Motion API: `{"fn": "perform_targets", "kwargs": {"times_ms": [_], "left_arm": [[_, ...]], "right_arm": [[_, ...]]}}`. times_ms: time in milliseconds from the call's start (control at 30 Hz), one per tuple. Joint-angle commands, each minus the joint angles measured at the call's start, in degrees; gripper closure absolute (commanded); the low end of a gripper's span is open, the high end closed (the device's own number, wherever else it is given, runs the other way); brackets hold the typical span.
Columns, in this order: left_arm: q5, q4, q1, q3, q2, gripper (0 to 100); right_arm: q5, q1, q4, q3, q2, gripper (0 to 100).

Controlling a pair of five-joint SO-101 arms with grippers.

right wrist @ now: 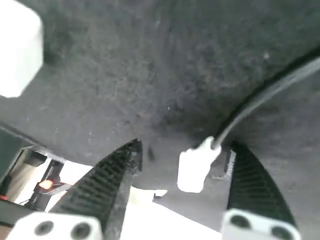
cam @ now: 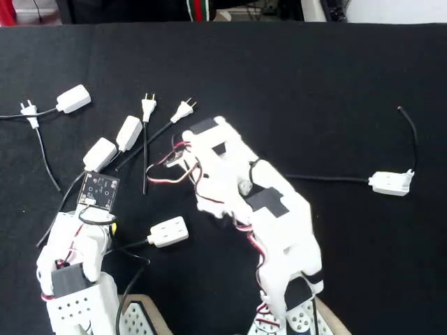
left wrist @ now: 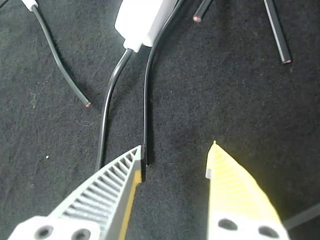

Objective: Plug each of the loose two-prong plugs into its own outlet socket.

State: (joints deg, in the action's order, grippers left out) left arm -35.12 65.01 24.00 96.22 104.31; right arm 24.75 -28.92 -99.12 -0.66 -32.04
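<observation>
My right gripper (right wrist: 182, 150) is open, its black fingers wide apart. A white two-prong plug (right wrist: 192, 170) on a black cable lies between them, close against one finger (right wrist: 250, 185). A white outlet socket (right wrist: 17, 55) sits farther off. In the high view the right arm (cam: 237, 188) reaches to the table's middle left and hides its own gripper. Two loose plugs (cam: 148, 105) (cam: 184, 109) lie just beyond it, and a third plug (cam: 29, 110) lies at the far left. My left gripper (left wrist: 175, 155) is open over bare cloth, short of a socket (left wrist: 140, 20); a cable end touches its white finger (left wrist: 112, 182).
White sockets lie at the upper left (cam: 73, 98), left of centre (cam: 129, 132) (cam: 100, 153), near the front (cam: 168, 232) and far right (cam: 390, 183). Black cables (cam: 45, 157) cross the left half of the black cloth. The left arm (cam: 77, 258) stands at the front left.
</observation>
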Motion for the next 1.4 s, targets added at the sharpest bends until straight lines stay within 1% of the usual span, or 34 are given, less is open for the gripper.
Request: {"fn": "perform_targets", "kwargs": {"times_ms": [0, 133, 300, 567, 867, 1367], "left_arm": [[-0.44, 0.00, -0.22, 1.10, 0.26, 79], [-0.44, 0.00, -0.22, 1.10, 0.26, 79], [-0.35, 0.00, -0.22, 1.10, 0.26, 79], [-0.26, 0.00, -0.22, 1.10, 0.26, 79], [-0.35, -0.09, 1.19, 1.10, 0.26, 79], [-0.35, -0.09, 1.19, 1.10, 0.26, 79]], "right_arm": [[2.11, 1.67, -2.20, 1.19, 7.52, 72.9], [3.16, 3.16, -2.20, -0.48, 10.24, 72.9], [3.52, 4.48, -2.11, -5.32, 10.24, 72.7], [3.52, 6.24, -2.11, -7.43, 8.22, 72.7], [3.25, 5.98, -2.11, 0.48, -2.24, 72.9], [3.25, 6.24, -2.11, 4.09, -6.64, 73.0]]}}
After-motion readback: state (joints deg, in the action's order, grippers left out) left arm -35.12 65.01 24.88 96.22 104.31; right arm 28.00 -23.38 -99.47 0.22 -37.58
